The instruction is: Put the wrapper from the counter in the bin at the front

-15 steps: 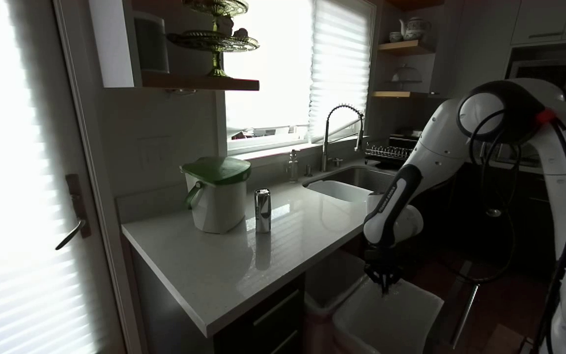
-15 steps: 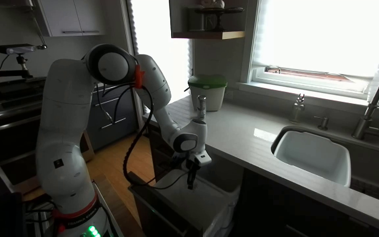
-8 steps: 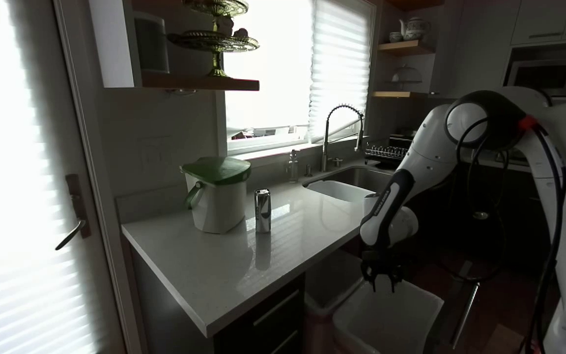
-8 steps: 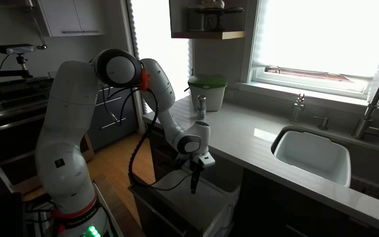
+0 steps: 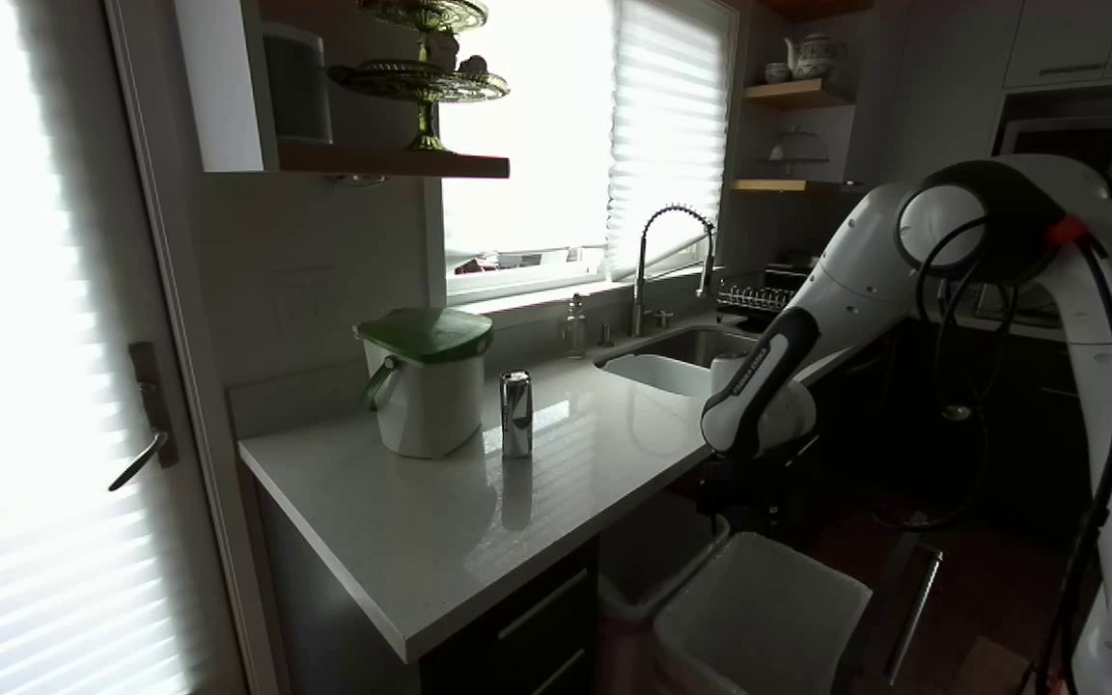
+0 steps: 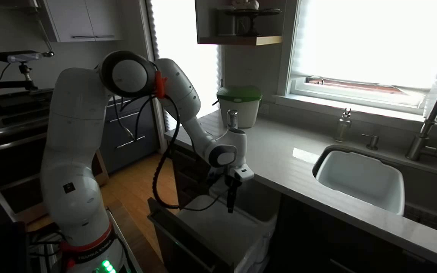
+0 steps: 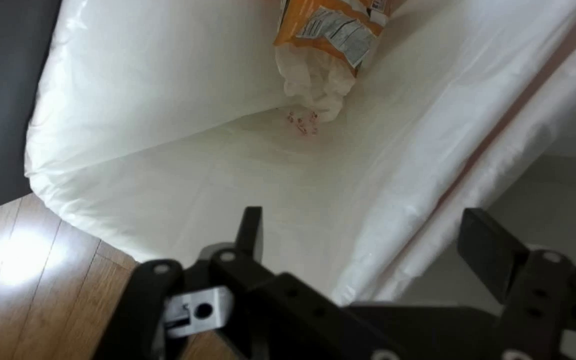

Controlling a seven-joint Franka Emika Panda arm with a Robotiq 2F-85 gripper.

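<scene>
The front bin (image 5: 759, 618), lined with a pale bag, stands open-topped below the counter (image 5: 440, 541). Above it hangs my gripper (image 7: 360, 217), its jaws wide apart and nothing between them; in an exterior view the gripper (image 6: 230, 208) points down. One of its fingers (image 7: 490, 252) is over the gap beside the bin's rim. Deep inside the bin, the wrist view has a crumpled whitish translucent scrap (image 7: 315, 82), which looks like the wrapper, against an orange packet (image 7: 340, 30). Small red marks show at its lower end. Whether scrap and packet are separate, I cannot tell.
Beside the front bin, nearer the cabinet, is a darker grey bin (image 5: 657, 555). The drawer front (image 6: 188, 242) is pulled out. On the counter stand a silver can (image 5: 516, 413) and a white pot (image 5: 430, 405) with a green lid. The counter's edge runs close by the arm.
A second ago the jaws were nearly together with a pale speck at their tips; they then parted. Now they are wide apart, the speck is gone from there, and the gripper has risen.
</scene>
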